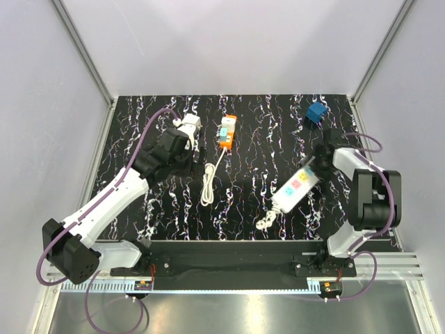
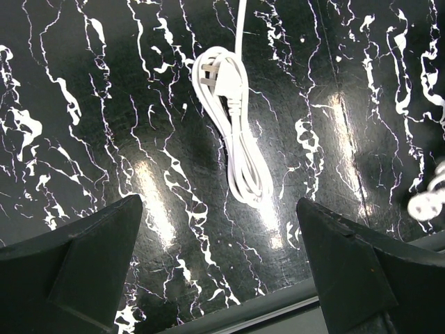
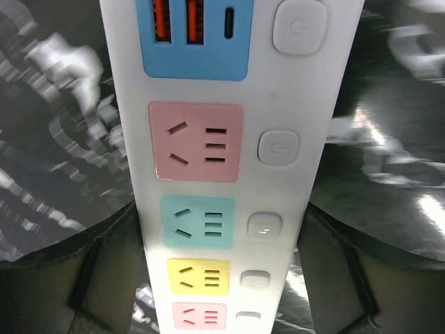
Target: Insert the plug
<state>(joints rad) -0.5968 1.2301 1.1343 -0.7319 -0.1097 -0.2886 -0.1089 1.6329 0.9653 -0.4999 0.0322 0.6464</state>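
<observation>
The blue plug sits on the black marbled table at the far right, apart from both grippers. The white power strip with coloured sockets lies slanted at the right. My right gripper is closed on the strip's far end. In the right wrist view the strip fills the gap between the fingers, which press on both its sides. My left gripper is open and empty at the left. In its wrist view the left gripper frames a coiled white cable on the table.
An orange-and-white plug lies at the back middle, and its coiled white cable also shows in the left wrist view. A small white adapter lies just beyond the left gripper. The strip's own cable curls near the front rail.
</observation>
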